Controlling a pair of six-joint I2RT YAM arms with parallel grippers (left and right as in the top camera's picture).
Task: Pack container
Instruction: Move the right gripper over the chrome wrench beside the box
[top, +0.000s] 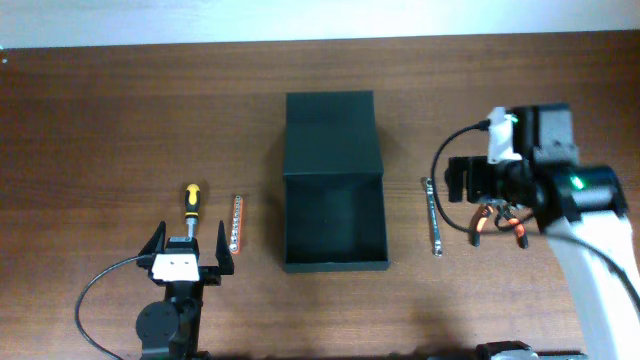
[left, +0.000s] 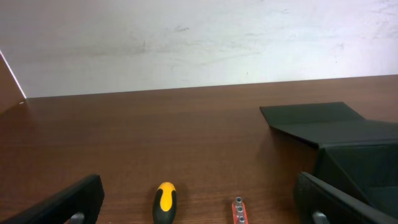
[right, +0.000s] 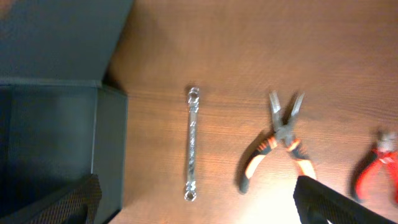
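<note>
The dark green-black container (top: 335, 262) sits open at the table's middle, its flap lid (top: 330, 130) laid back flat, and its inside looks empty. It also shows in the left wrist view (left: 354, 155) and the right wrist view (right: 109, 149). My left gripper (top: 190, 255) (left: 199, 214) is open and empty, raised, just in front of a yellow-black screwdriver (top: 190, 203) (left: 165, 202) and a red bit holder (top: 236, 222) (left: 239, 211). My right gripper (top: 462, 182) (right: 196, 208) is open and empty, held above a silver wrench (top: 432, 215) (right: 192, 143).
Orange-handled pliers (top: 485, 222) (right: 280, 146) lie right of the wrench, with red-handled pliers (top: 515, 228) (right: 376, 171) beyond them, partly under my right arm. A cable loops from each arm. A pale wall bounds the table's far edge.
</note>
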